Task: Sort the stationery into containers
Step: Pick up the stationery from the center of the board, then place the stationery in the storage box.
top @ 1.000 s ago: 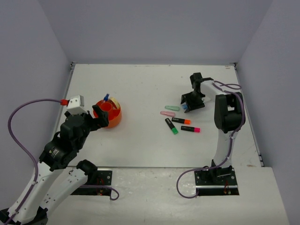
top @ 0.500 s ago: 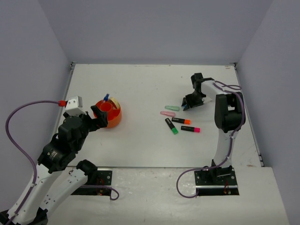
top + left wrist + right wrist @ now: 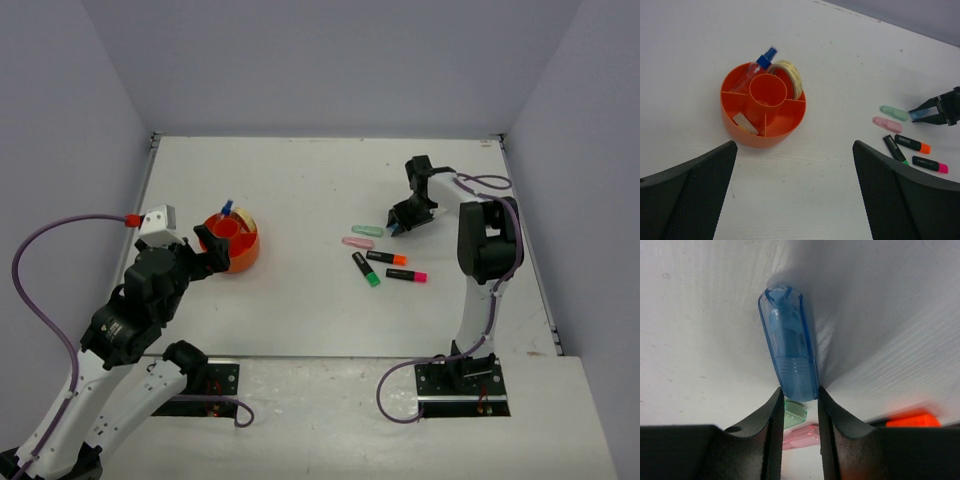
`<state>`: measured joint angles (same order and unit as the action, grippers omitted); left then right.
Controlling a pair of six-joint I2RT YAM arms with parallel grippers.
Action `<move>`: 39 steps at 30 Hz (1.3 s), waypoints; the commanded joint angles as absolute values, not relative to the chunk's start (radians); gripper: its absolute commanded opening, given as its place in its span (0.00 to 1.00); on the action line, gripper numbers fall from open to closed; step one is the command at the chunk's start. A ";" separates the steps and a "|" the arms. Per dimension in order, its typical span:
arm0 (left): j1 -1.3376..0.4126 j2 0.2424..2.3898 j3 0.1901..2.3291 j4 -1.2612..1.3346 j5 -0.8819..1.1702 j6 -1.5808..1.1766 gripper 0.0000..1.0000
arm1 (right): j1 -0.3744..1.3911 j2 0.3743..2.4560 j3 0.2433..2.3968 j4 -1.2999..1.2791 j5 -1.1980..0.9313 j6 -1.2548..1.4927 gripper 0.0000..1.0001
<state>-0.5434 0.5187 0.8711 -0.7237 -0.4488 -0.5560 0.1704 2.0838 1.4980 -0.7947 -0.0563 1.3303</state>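
Observation:
The round orange tub stands at the left; in the left wrist view it holds a blue-capped bottle, a band ring and a tan cube. My left gripper is open and empty, just near of the tub. My right gripper is shut on one end of the blue bar, low on the table. Beside it lie a green bar, a pink bar and three black highlighters with green, orange and pink ends.
Grey walls close the white table on the left, back and right. The highlighters and pastel bars lie close together just left and near of my right gripper.
My right gripper's jaws have closed from wide apart onto the blue bar. My left arm has shifted slightly and then stayed still.

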 commanded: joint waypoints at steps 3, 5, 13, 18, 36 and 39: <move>-0.540 0.535 0.872 -0.704 -0.447 -0.532 1.00 | 0.238 2.002 1.548 -0.890 0.172 1.228 0.00; -0.540 0.536 0.871 -0.702 -0.448 -0.532 1.00 | 0.239 1.974 1.522 -0.846 0.164 1.187 0.00; -0.540 0.559 0.871 -0.673 -0.423 -0.535 1.00 | 0.332 1.819 1.408 -0.740 0.265 0.994 0.00; -0.540 0.592 0.878 -0.593 -0.320 -0.541 1.00 | 0.515 1.661 1.338 -0.663 0.380 0.790 0.00; -0.540 0.741 0.734 0.070 0.359 -0.728 1.00 | 1.104 1.093 1.008 -0.287 0.264 0.344 0.00; -0.541 0.756 0.705 0.161 0.404 -0.761 0.99 | 1.129 1.121 1.046 -0.320 0.279 0.346 0.00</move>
